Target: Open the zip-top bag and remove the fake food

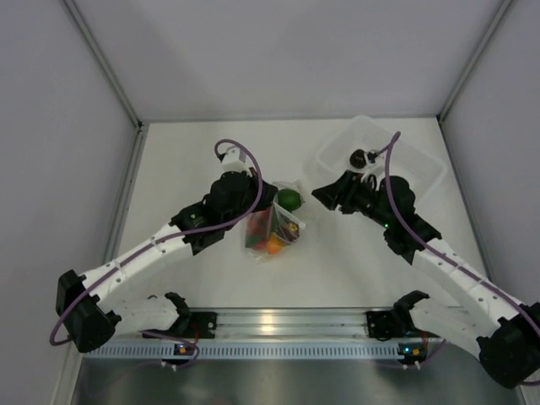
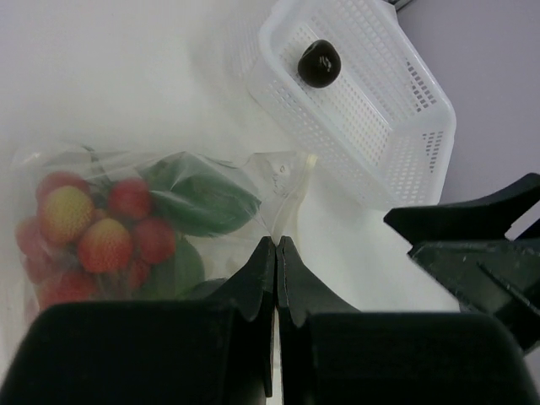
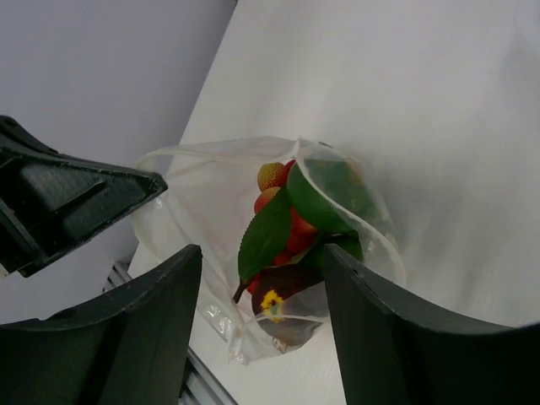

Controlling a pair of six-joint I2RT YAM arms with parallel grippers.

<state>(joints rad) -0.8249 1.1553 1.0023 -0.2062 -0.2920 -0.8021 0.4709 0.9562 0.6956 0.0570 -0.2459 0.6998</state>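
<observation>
Both tools show: left tool (image 2: 276,243) pinches zip-top bag (image 2: 283,181) edge, right tool (image 3: 261,255) spread, fake food (image 2: 105,240) half-hidden inside.

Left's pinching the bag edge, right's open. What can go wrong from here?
1. The left gripper pinches only a thin corner of the zip-top bag; a tug could slip it free.
2. The right gripper, open, faces the bag mouth; closing may catch film with the fake food and drag the bag.
</observation>
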